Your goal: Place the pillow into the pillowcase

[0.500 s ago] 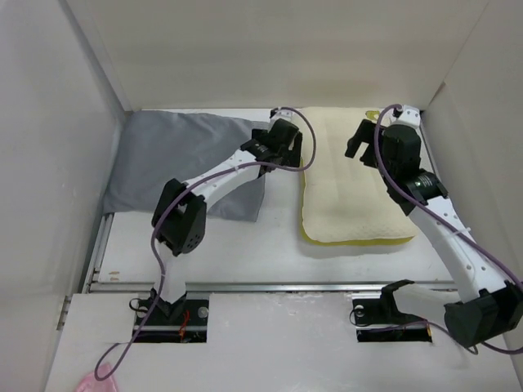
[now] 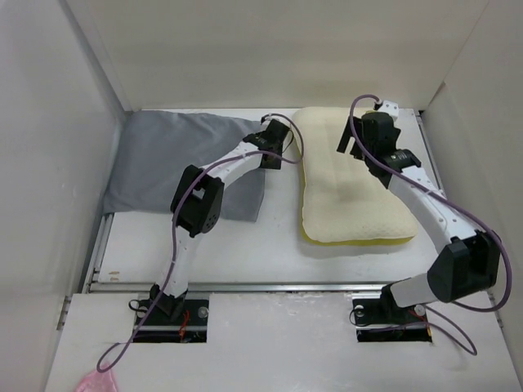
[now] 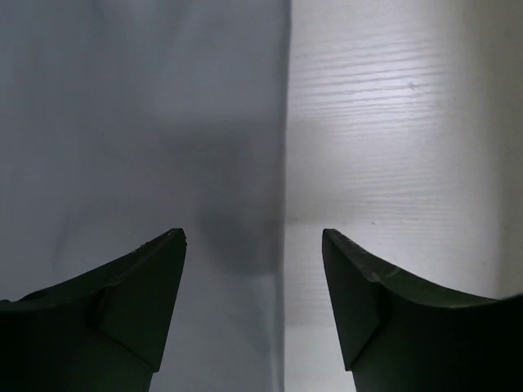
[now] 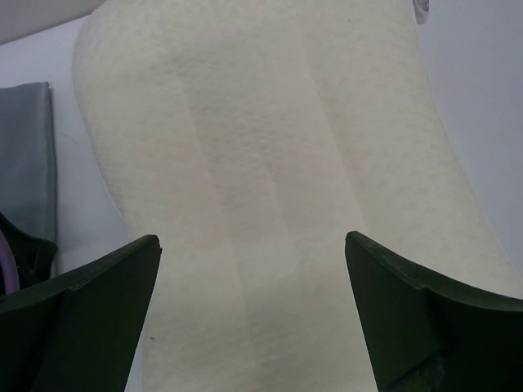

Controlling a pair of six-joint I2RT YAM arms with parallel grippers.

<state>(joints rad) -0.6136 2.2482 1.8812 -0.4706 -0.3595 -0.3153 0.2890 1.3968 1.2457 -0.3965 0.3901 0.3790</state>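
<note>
The cream-yellow pillow (image 2: pixel 347 196) lies flat at the back right of the table. It fills the right wrist view (image 4: pixel 270 163). The grey pillowcase (image 2: pixel 180 159) lies spread at the back left. My left gripper (image 2: pixel 276 139) is open just over the pillowcase's right edge (image 3: pixel 163 122), one finger above the cloth, the other above bare table. My right gripper (image 2: pixel 359 135) is open and empty above the pillow's far end, its fingers spread wide over the cushion.
White walls close in the table (image 2: pixel 245 237) on the left, back and right. A metal rail (image 2: pixel 270 286) runs along the near edge. A bit of pink material (image 2: pixel 98 382) lies at the bottom left.
Both arms have moved lower. The left gripper came down over the pillowcase's right edge, and the right gripper moved left over the pillow's far end.
</note>
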